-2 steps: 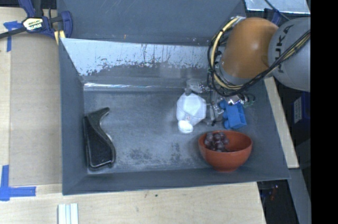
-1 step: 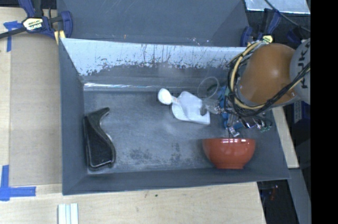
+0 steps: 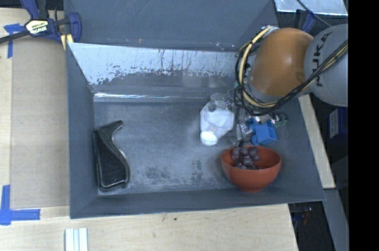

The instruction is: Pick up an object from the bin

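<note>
We note gripper (image 3: 243, 146) over red bowl (image 3: 260, 177), lower right of bin (image 3: 154, 176); whether open or closed we cannot tell

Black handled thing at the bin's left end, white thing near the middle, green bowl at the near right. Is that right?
No: the camera view shows the bowl is red-brown, not green. The rest stands: black handled thing at the bin's left end, white thing near the middle, bowl at the near right.
</note>
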Controlling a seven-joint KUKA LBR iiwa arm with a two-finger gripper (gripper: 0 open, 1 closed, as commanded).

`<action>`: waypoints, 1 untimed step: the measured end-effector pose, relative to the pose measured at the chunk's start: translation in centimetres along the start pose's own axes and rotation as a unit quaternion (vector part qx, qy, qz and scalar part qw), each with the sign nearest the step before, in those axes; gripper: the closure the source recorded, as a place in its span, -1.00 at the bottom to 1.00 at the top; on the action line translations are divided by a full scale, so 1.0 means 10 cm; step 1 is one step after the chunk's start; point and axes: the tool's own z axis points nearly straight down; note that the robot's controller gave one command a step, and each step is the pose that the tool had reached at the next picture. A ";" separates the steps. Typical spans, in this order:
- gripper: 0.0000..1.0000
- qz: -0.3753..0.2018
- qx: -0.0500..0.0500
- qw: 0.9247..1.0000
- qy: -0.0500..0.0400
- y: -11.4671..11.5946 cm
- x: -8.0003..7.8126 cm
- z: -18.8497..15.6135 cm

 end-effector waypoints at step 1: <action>-1.00 0.123 0.002 0.992 0.006 0.31 0.25 -0.10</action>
